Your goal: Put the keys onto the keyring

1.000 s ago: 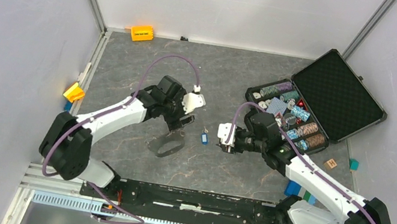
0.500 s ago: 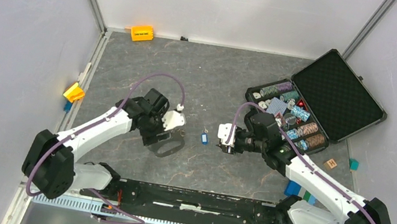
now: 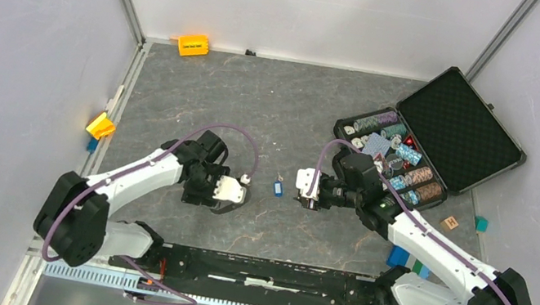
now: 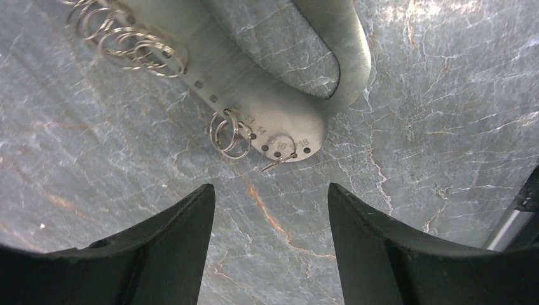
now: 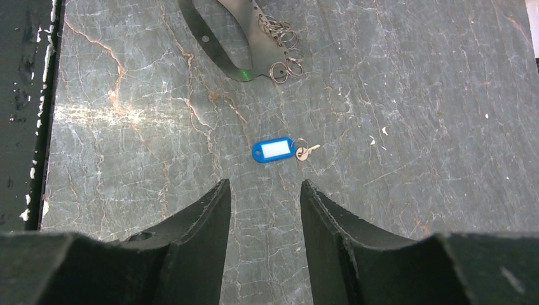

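Observation:
A small brass key [image 5: 307, 151] on a blue tag [image 5: 272, 150] lies flat on the grey table, just ahead of my open right gripper [image 5: 264, 184]; the top view shows the tag [image 3: 276, 188] between both arms. A curved metal strip [image 4: 267, 108] with numbered holes carries several keyrings [image 4: 229, 133]. In the right wrist view the strip [image 5: 219, 47] and its rings [image 5: 284, 54] lie beyond the tag. My left gripper [image 4: 270, 190] hangs open, pointing down, just short of the strip's rounded end, nothing between its fingers. From above, the left gripper [image 3: 231, 194] covers most of the strip [image 3: 221, 209].
An open black case [image 3: 453, 129] with poker chips stands at the back right, close behind the right arm. An orange block [image 3: 193, 45] lies at the back wall, a yellow piece [image 3: 100, 125] at the left edge, small coloured blocks [image 3: 414, 264] at the right.
My left arm has swung back toward the near edge and come down over the metal strip, which it now mostly covers from above. The right arm, key and tag have not moved.

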